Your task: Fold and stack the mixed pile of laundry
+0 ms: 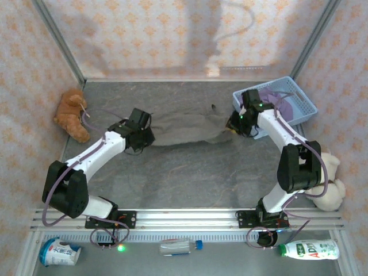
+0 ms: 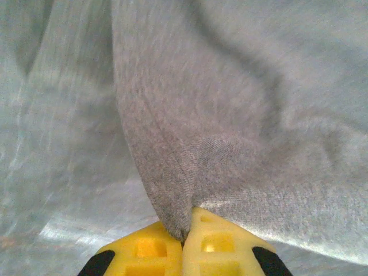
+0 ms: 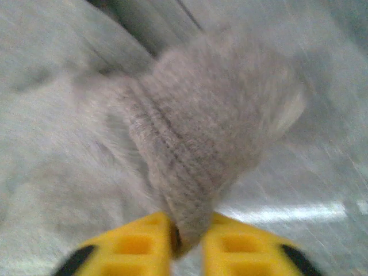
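1. Because the grey-brown garment (image 1: pixel 184 127) is held up off the table (image 1: pixel 190 172) between the grippers with its long axis running left to right, each arm has one end right in front of it, and neither is nearer.
2. The left jaws are clenched on a fold at the garment's left end, and the cloth fans away from the pinch.
3. The right jaws grasp a bunched, seamed edge at the right end, with cloth filling the gap between them.
4. Farther back on the right, the blue basket (image 1: pixel 303 95) holds the lavender shirt (image 1: pixel 286 103), just beyond the right jaws.
5. A fold would likely carry one end across to the other.
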You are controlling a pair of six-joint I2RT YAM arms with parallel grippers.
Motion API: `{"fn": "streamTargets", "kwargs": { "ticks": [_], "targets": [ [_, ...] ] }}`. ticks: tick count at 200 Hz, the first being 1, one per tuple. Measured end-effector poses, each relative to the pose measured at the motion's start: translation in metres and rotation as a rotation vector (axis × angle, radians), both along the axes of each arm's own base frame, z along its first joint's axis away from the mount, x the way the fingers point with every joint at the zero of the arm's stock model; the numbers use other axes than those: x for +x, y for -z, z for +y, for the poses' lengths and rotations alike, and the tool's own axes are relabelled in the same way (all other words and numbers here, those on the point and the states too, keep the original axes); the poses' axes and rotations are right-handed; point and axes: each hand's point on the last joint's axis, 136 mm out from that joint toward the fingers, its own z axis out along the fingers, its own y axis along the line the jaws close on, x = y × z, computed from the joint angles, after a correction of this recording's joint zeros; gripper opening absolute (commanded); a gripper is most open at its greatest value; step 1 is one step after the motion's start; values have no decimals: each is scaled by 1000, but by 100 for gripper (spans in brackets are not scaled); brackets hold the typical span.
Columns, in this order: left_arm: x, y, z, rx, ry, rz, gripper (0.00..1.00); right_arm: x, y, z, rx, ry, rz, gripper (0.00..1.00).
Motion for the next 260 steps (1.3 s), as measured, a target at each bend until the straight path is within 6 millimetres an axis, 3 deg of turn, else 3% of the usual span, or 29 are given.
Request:
{"fn": "streamTargets", "kwargs": {
  "ticks": [12, 24, 63, 73, 80, 85, 95, 100, 111, 121, 163, 187, 196, 207, 216, 238, 248, 260],
  "targets": [
    [-20, 23, 5, 5, -14, 72, 0, -22, 24, -2, -10, -4, 82, 61],
    [-32, 37, 8, 10, -22, 116, 0, -35, 34, -3, -11, -2, 129, 66],
    [-33, 39, 8, 5, -34, 115, 1, -25, 30, -2, 0, 10, 95, 72],
    [-33, 38, 8, 4, -34, 115, 16, -20, 27, -1, 1, 13, 78, 72],
    [-33, 38, 8, 5, -34, 114, 46, -16, 24, 0, 5, 16, 65, 73],
    [-32, 38, 8, 5, -37, 113, 61, -12, 22, 0, 9, 20, 56, 73],
    [-32, 38, 9, 7, -39, 113, 77, -4, 18, 2, 19, 27, 38, 75],
    [-32, 38, 9, 8, -42, 113, 81, -1, 16, 3, 24, 34, 32, 76],
    [-32, 38, 9, 10, -48, 112, 92, 5, 12, 5, 42, 55, 23, 90],
    [-32, 38, 9, 13, -59, 111, 100, 6, 10, 5, 46, 65, 19, 93],
    [-39, 37, 6, -1, -77, 89, 100, 6, 5, 5, 63, 119, 27, 91],
    [-41, 49, 4, -2, -95, 110, 94, 9, 14, 5, 70, 157, 44, 82],
    [-39, 54, 2, -1, -99, 115, 90, 10, 21, 5, 71, 170, 53, 74],
    [-36, 61, -1, 1, -105, 119, 83, 11, 29, 4, 73, 190, 67, 57],
    [-32, 67, -2, 9, -114, 118, 71, 12, 35, 4, 72, 199, 75, 39],
    [-26, 79, 3, 62, -141, 130, 34, 14, 41, 4, 71, 204, 80, 11],
    [-30, 81, 9, 107, -137, 161, 11, 15, 42, 4, 72, 209, 83, 0],
    [-31, 82, 14, 145, -139, 187, 0, 15, 42, 4, 68, 205, 79, 0]
  ]
}}
